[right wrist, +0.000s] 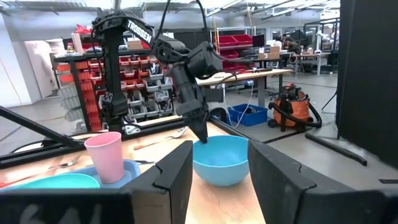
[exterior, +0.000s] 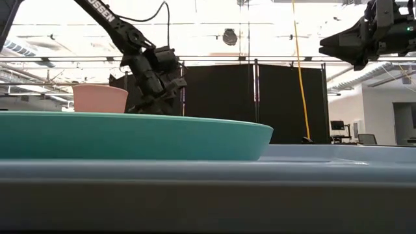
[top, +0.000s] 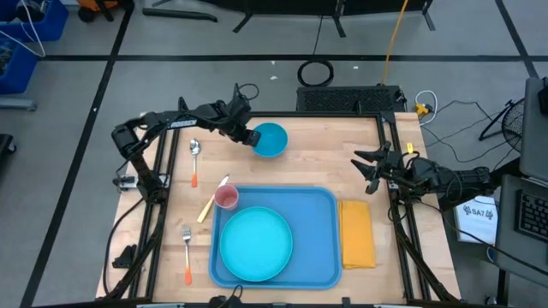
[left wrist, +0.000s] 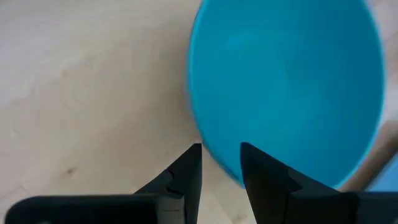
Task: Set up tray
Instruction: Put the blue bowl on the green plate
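The blue tray (top: 330, 198) lies at the table's near middle. On it are a teal plate (top: 255, 244) and, at its far left corner, an upright pink cup (top: 226, 198). A blue bowl (top: 271, 139) stands on the wood beyond the tray. My left gripper (top: 248, 134) is at the bowl's left rim. In the left wrist view it (left wrist: 221, 158) is open a little, with one finger outside the bowl (left wrist: 292, 81) and one over its inside. My right gripper (top: 364, 167) hangs open above the table's right side.
A yellow folded napkin (top: 357, 233) lies right of the tray. Left of the tray are a spoon (top: 194, 158), a knife (top: 212, 201) and an orange-handled fork (top: 187, 252). Bare wood shows between the bowl and the tray's far rim.
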`<state>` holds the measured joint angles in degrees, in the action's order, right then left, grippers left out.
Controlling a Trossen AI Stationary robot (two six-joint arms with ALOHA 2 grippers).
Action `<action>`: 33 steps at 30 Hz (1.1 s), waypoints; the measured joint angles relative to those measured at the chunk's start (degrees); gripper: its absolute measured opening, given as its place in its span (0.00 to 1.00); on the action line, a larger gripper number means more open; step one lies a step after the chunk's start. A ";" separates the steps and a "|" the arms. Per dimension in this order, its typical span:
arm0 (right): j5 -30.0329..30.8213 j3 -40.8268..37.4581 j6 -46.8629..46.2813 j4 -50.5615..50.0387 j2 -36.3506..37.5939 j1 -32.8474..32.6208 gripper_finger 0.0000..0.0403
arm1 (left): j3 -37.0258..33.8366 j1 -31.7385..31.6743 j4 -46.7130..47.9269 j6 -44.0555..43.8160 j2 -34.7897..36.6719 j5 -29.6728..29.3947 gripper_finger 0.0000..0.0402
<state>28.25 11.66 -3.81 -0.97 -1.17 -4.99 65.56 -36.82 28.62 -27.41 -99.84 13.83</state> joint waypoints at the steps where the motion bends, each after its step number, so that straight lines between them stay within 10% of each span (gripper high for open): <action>1: 0.00 0.00 0.00 0.00 0.00 0.00 0.35 | 0.00 0.11 -0.04 -0.04 -0.62 -0.06 0.28; 21: -0.02 0.07 -0.02 -0.66 -0.02 0.00 0.35 | -0.07 5.02 -2.18 7.10 8.79 2.17 0.02; 33: 0.03 0.07 -0.20 -0.58 -0.02 0.00 0.35 | 0.01 37.68 12.19 -7.16 29.68 -9.60 0.02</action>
<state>28.28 11.73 -4.01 -1.55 -1.19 -4.99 65.57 0.86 40.81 -34.57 -70.16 4.23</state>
